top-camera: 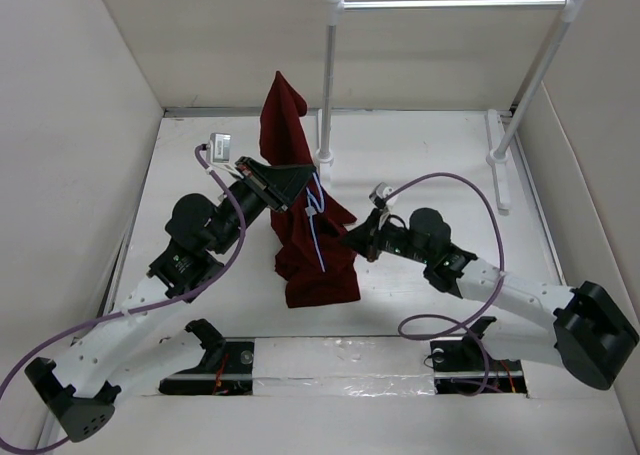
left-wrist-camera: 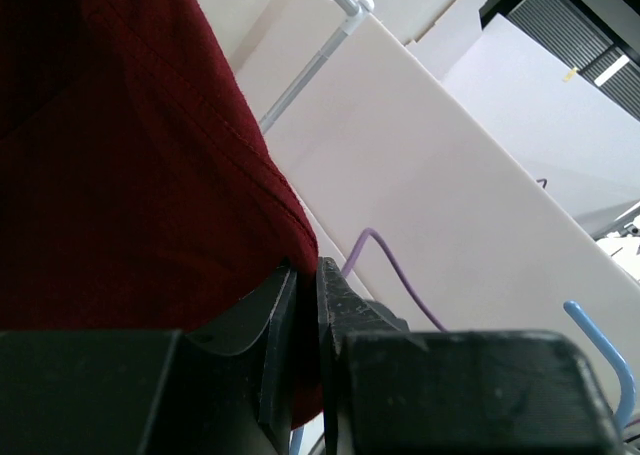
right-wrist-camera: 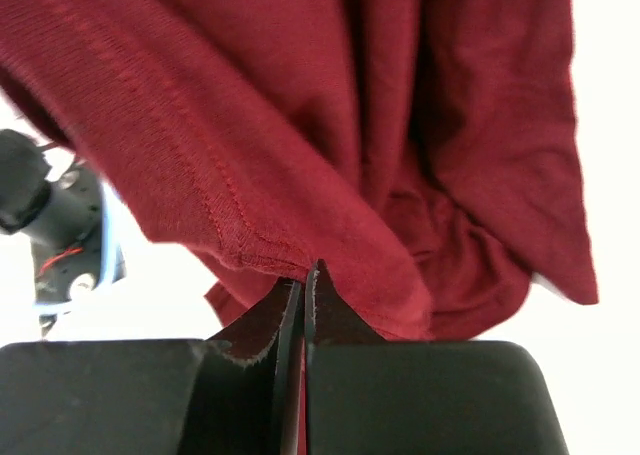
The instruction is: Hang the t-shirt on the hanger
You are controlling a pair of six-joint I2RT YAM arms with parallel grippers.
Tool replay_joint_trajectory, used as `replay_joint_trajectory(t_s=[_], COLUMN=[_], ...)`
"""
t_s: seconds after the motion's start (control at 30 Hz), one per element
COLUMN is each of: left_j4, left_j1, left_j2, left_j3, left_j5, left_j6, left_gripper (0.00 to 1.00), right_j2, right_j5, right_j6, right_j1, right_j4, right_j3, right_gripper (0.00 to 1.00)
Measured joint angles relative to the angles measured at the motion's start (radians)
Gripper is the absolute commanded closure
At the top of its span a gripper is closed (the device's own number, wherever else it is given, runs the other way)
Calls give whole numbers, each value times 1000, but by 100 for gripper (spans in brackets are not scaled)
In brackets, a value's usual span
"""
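Maroon t-shirt (top-camera: 285, 125) hangs bunched and upright at the table's centre.
I see its peak pointing to 12 o'clock and its hem slumped at 6 o'clock; the light-blue wire hanger (top-camera: 319, 237) shows thinly among the lower folds.

Maroon t-shirt (left-wrist-camera: 120, 155) filled the left of the frame, its edge dropping into the left end effector (left-wrist-camera: 318, 305) at bottom centre, jaws pinched tight on it. Purple cable (left-wrist-camera: 385, 260) curled just right, light-blue hanger (left-wrist-camera: 612, 360) peeked in lower right, white rack rail (left-wrist-camera: 335, 15) top centre.
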Motion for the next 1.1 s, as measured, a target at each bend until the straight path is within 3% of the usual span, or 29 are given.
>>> replay_joint_trajectory(t_s=[0.37, 0.73, 0.97, 1.1], left_j4=[66, 177, 207, 286], left_j1=[33, 57, 58, 61], left_j2=[56, 167, 204, 183], left_j3=[26, 26, 15, -72], left_j5=[-51, -156, -195, -195], left_j6=[-68, -117, -60, -58], left_gripper=[100, 100, 100, 100], right_j2=[-73, -63, -280, -404], right_j5=[180, 383, 504, 538], right_j6=[96, 170, 201, 207], right_j1=[198, 391, 498, 510], right_j4=[55, 111, -92, -248], right_j3=[-152, -159, -150, -85], right_gripper=[100, 100, 100, 100])
